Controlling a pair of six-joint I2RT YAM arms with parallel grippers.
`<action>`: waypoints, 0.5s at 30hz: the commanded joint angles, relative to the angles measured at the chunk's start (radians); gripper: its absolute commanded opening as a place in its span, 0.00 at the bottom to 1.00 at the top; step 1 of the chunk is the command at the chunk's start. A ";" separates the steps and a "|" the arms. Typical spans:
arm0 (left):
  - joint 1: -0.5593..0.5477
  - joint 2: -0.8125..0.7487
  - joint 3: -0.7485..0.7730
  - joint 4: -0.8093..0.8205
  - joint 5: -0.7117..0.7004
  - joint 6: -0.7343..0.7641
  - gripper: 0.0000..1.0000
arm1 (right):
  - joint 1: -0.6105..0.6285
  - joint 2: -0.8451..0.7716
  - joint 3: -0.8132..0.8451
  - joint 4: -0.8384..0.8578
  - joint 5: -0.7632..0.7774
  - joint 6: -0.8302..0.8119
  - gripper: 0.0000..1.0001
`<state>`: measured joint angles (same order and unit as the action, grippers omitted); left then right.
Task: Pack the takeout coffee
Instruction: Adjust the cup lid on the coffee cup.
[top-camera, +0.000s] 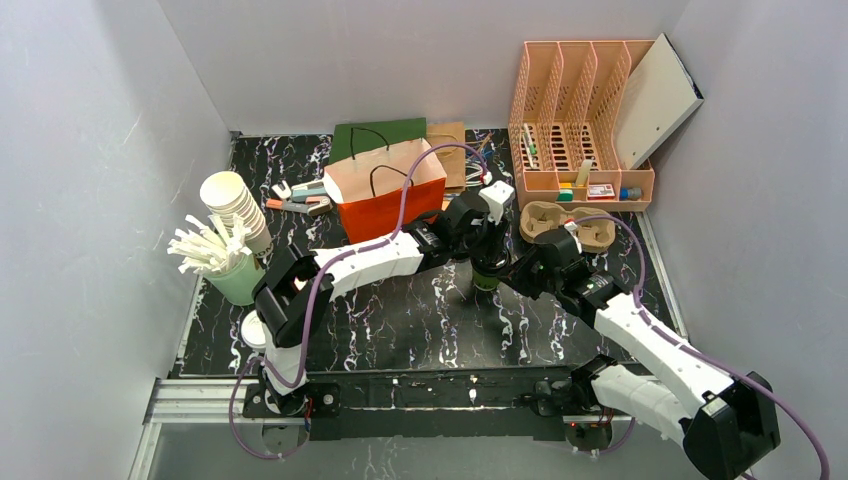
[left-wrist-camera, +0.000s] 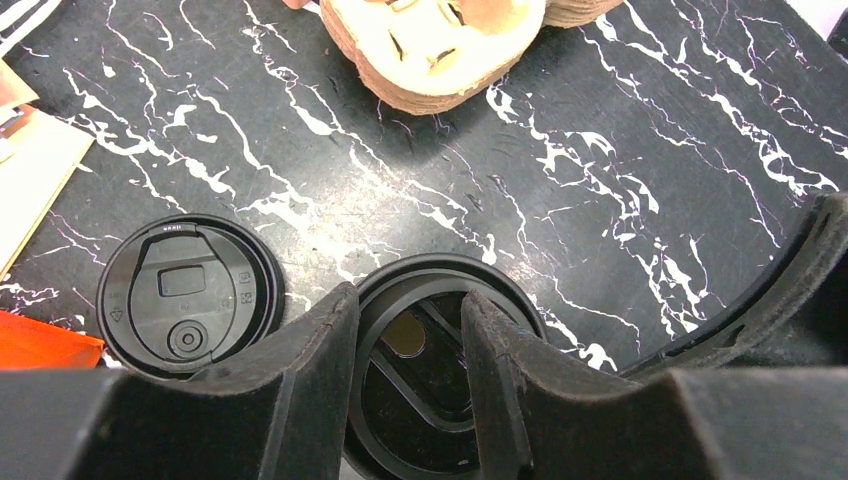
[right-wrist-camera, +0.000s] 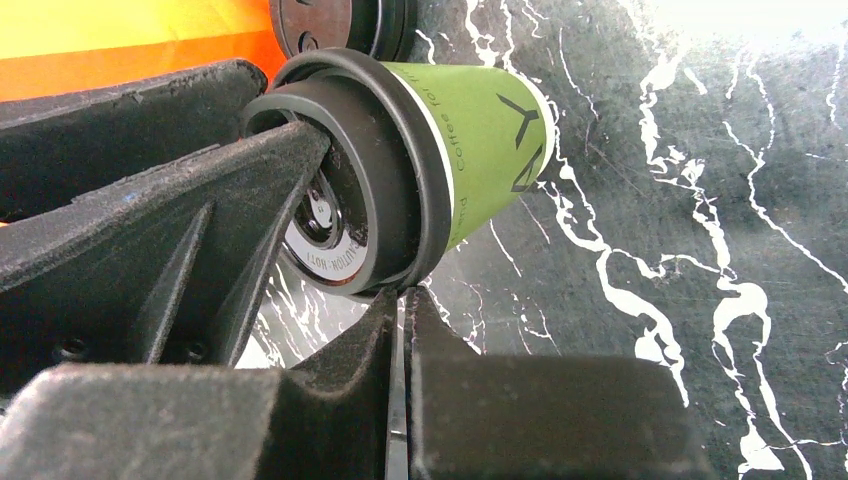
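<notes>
nearest the arm bases, the right gripper (right-wrist-camera: 400, 300) has its jaws pressed together with only a thin slit between them. its tips sit against the lower rim of the black lid (right-wrist-camera: 400, 150) on the takeout coffee (right-wrist-camera: 480, 130). that green cup stands upright mid-table on the black marbled table (left-wrist-camera: 620, 150), between the two grippers. the left gripper (left-wrist-camera: 408, 300) comes down on it from above with its jaws partly apart. they are narrower than the lid, and the fingertips (left-wrist-camera: 335, 300) rest on the lid's top inside the rim. i can't tell whether they pinch anything there. just beside the cup lies a loose spare lid (left-wrist-camera: 190, 295), and past that is the orange paper bag (top-camera: 385, 205). farther back sits the cardboard cup carrier (left-wrist-camera: 440, 45). the main risk, as i judge it, is a tip-over: the cup is narrow at the base, so an off-centre downward push or a sideways nudge at the rim could rock it. a lever under the rim could also pop the lid loose. i can't tell whether the cup is filled, but a fall toward the bag would be messy.
</notes>
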<state>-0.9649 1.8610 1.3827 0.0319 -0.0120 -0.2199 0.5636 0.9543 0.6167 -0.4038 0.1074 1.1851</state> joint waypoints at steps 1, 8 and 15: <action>-0.039 0.065 -0.060 -0.162 0.115 -0.027 0.39 | -0.007 0.104 -0.106 -0.201 0.059 -0.047 0.12; -0.038 0.057 -0.052 -0.163 0.104 -0.022 0.38 | -0.010 0.072 -0.050 -0.208 0.054 -0.097 0.14; -0.038 0.081 0.117 -0.267 0.088 0.028 0.39 | -0.010 -0.004 0.027 -0.202 0.052 -0.156 0.18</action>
<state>-0.9672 1.8816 1.4330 -0.0086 0.0029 -0.2161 0.5610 0.9485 0.6395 -0.4324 0.0769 1.1095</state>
